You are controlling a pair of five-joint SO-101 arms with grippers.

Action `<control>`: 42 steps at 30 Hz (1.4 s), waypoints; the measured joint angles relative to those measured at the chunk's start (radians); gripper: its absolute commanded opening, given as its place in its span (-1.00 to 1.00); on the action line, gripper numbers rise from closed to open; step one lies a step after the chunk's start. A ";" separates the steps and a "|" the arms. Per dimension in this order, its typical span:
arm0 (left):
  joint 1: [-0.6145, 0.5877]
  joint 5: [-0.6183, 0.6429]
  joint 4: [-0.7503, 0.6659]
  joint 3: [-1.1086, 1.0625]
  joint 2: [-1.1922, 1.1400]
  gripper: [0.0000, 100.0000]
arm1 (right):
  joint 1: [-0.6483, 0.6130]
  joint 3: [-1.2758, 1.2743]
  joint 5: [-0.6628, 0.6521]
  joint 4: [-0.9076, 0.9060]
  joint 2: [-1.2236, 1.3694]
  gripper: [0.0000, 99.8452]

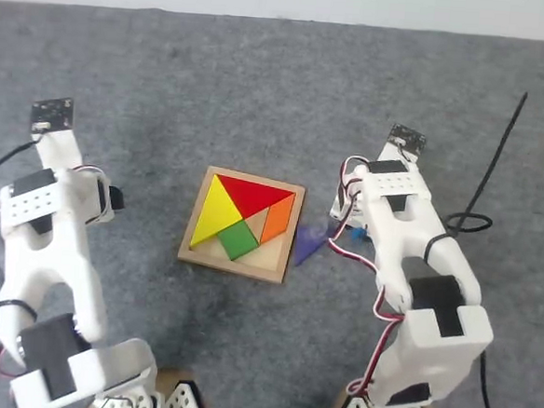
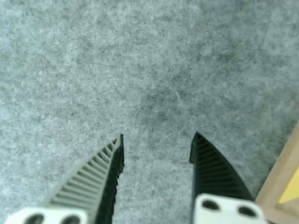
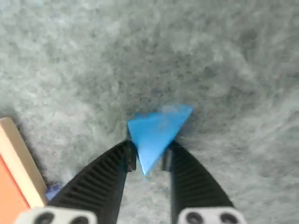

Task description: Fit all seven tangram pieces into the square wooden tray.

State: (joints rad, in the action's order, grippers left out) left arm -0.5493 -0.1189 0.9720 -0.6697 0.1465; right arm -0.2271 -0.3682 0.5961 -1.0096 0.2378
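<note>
Hovering at the left, your left gripper (image 2: 158, 136) is standing open over the grey mat (image 1: 168, 85), its jaws well apart and gripping nothing, near a corner of the square wooden tray (image 2: 275, 184). Across the middle, the tray is holding a yellow triangle (image 1: 215, 217), a green square (image 1: 239, 240), a red triangle (image 1: 254, 195) and an orange piece (image 1: 277, 221), with part of its floor lying bare, while a purple piece (image 1: 306, 246) is lying on the mat just beside the tray's right edge. At the right, your right gripper (image 3: 148, 151) is pinching a blue triangle (image 3: 156, 128) between its fingertips over the mat, near the tray.
</note>
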 measured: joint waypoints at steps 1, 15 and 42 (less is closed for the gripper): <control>0.000 0.000 0.000 0.000 0.000 -0.54 | 0.006 0.000 0.000 0.000 0.003 -0.93; 0.000 0.000 0.000 0.000 0.000 -0.54 | 0.034 0.003 0.048 -0.002 -0.017 -0.53; 0.000 0.000 0.000 -0.012 0.000 -0.54 | 0.038 0.000 0.150 0.155 -0.020 -0.55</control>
State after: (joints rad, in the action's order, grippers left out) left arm -0.5493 -0.1189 0.9720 -0.6820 0.1465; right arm -0.1887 -0.3682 0.7465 -0.8546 0.2179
